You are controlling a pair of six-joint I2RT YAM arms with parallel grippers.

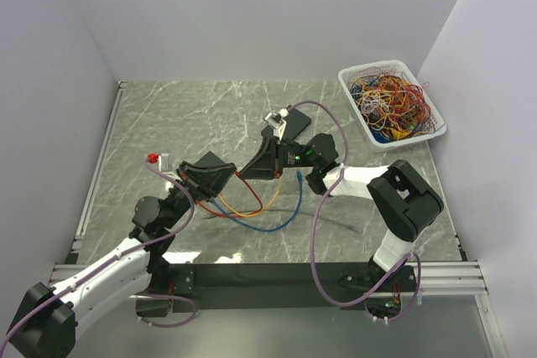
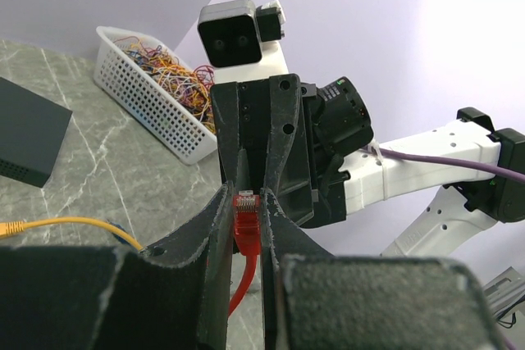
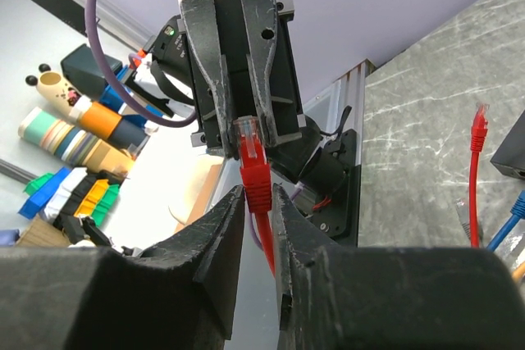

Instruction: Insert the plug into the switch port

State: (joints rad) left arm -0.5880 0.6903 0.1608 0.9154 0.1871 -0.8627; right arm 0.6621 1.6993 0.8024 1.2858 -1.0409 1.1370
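My two grippers meet tip to tip above the middle of the table, with a red plug [image 1: 241, 174] between them. In the left wrist view my left gripper [image 2: 248, 198] is shut on the red plug [image 2: 248, 223]; its contacts point at the right fingers and its cable hangs down between my jaws. In the right wrist view my right gripper [image 3: 258, 194] is part open around the red plug's boot [image 3: 256, 174], and the clear tip reaches the left fingers. The dark switch [image 2: 25, 141] sits on the table off to the side, also seen as the switch [image 3: 510, 157].
A white basket [image 1: 390, 102] of tangled wires stands at the back right. Yellow, red and blue cables [image 1: 252, 211] loop on the table below the grippers. A second red plug [image 3: 478, 116] sticks up near the switch. A yellow plug [image 2: 10, 227] lies beside the switch.
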